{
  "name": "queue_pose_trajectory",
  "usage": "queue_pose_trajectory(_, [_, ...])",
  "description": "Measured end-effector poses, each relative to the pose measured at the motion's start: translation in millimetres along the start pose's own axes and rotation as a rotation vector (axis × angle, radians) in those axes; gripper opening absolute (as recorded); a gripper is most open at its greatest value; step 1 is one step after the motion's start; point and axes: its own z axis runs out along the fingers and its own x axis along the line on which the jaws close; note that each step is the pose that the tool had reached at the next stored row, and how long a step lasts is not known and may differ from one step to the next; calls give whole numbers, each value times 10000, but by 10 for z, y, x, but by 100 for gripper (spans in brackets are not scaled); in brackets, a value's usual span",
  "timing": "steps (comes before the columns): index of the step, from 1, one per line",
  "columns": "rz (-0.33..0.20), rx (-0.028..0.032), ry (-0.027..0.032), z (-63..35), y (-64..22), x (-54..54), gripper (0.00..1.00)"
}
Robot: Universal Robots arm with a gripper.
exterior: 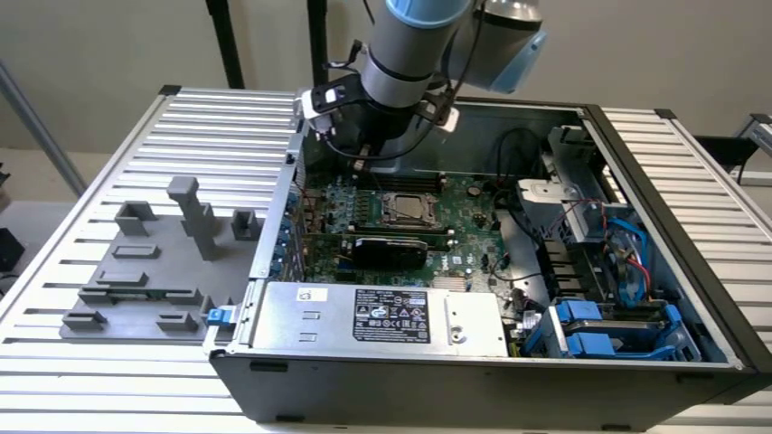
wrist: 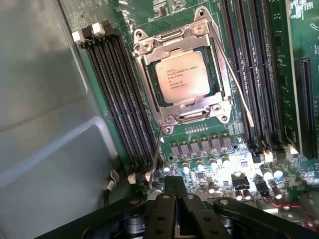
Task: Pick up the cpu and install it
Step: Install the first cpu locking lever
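**Exterior view:** Your arm reaches down into the open case and ends just behind the socket. The cpu lies flat in that socket, pale metal face up, below the arm's end and apart from it. Left of the socket in the exterior view, outside the case, a grey plastic fixture stands on the ribbed table.

**Wrist view:** You see the gripper clenched, its matte black fingers pressed together on nothing. The cpu is seated in the socket, whose bright steel frame closes round its edges. The chip is slightly oblong, a little longer along its printed lines. Its sides run parallel to the dark memory slots flanking the socket, and its printed lines run across them. The chip sits well apart from the fingertips. Between socket and gripper a row of grey block components and round capacitors crosses the green board.
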Motion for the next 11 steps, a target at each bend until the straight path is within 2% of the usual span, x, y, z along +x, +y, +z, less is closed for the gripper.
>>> queue_pose_trajectory(1, [74, 5, 30, 1, -3, -1, 11])
queue_pose_trajectory(5, [301, 39, 232, 2, -25, -8, 11])
queue_pose_trajectory(8, [455, 72, 440, 3, -46, -15, 11])
queue_pose_trajectory(11, [599, 106, 601, 3, -68, -21, 11])
